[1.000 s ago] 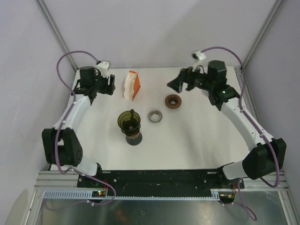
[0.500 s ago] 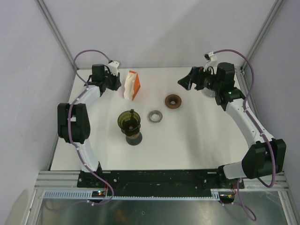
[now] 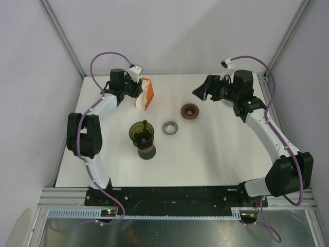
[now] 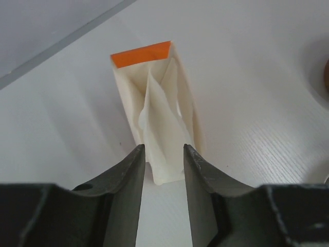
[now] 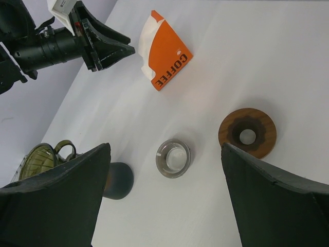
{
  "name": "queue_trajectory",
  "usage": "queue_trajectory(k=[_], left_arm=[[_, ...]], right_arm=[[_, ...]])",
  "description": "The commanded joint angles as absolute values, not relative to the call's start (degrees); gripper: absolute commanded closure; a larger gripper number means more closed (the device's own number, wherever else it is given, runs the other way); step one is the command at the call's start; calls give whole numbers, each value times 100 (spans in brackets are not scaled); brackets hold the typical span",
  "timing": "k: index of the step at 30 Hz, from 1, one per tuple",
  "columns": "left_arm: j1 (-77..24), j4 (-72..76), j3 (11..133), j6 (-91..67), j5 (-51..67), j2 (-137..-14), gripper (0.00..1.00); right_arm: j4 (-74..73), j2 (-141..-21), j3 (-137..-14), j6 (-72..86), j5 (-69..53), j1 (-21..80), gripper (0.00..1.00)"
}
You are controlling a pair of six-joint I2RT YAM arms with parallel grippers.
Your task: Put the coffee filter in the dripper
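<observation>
The main risk lay at the left gripper (image 4: 163, 149). Its jaws stood partly open just short of the white coffee filter (image 4: 163, 116), in the lower middle of the left wrist view, and we saw no firm pinch on the paper. The filters sat nested in the packet (image 4: 142, 54), so closing there could have caught several sheets at once. It could also have nipped the packet wall and dragged the whole packet across the table (image 3: 216, 154). Thin paper might have crumpled or slipped free on the way out. A bent filter would probably have seated badly in the dripper (image 3: 141, 133), which stood on a narrow dark base and could have tipped if it were knocked.

The packet stood upright at the upper left of the top view, its mouth facing up and the filters still inside. The dripper stood in the centre left, well apart from it, with no filter showing in it. The metal ring (image 3: 169, 127) and the wooden ring (image 3: 189, 110) lay to its right, both empty. The right gripper (image 5: 165, 148) hung wide open and held nothing.
</observation>
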State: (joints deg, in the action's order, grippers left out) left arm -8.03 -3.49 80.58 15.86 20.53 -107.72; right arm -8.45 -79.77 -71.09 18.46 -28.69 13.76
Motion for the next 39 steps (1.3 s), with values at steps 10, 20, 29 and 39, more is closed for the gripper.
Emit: queue_trajectory(k=[10,20,29,39], left_arm=[[-1020,-105,8986,2056,1426,-11372,67],[-1029,-98,9211,2104,1470,-11686,67],[-1086,-105,9440,2207,1227,-11957,67],[-1200,-108,9084,2370,1103,-11847,69]], right_arm=[[-732,-7895,-7172,1964,-2872,1385,8],[-815,-7896,-7172,2003,-2911,1387,8],[-929,-7818,-7171,1953,-2996,1375,8],[-888,-7889,-7170,1987,-3167,1385,8]])
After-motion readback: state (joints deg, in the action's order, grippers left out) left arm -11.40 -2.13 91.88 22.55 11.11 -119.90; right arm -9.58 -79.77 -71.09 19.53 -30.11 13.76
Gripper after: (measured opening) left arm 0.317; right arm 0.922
